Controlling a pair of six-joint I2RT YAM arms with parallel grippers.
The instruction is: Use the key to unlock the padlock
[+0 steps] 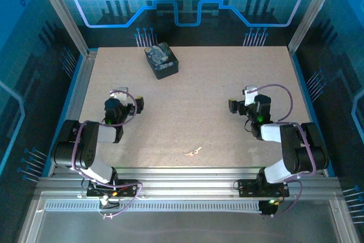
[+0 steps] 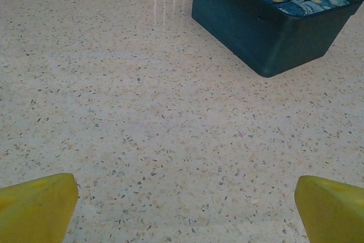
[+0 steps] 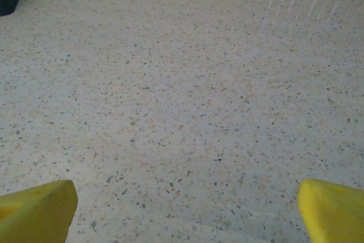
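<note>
A pale tan mark lies on the table near the front edge, between the two arm bases. The key and the padlock are hidden from me. My left gripper (image 1: 129, 96) hovers over the left half of the table, well left of the mark; in the left wrist view its yellow fingertips (image 2: 37, 206) stand wide apart over bare tabletop, so the left gripper (image 2: 185, 209) is open and empty. My right gripper (image 1: 242, 96) hangs over the right half, its right gripper (image 3: 185, 211) fingers likewise spread wide with nothing between them.
A dark blue swirl-patterned tin (image 1: 161, 60) stands at the back of the speckled table (image 1: 205, 123), left of centre, and in the left wrist view the tin (image 2: 267, 32) is ahead to the right. Metal rails run along the table's sides and front.
</note>
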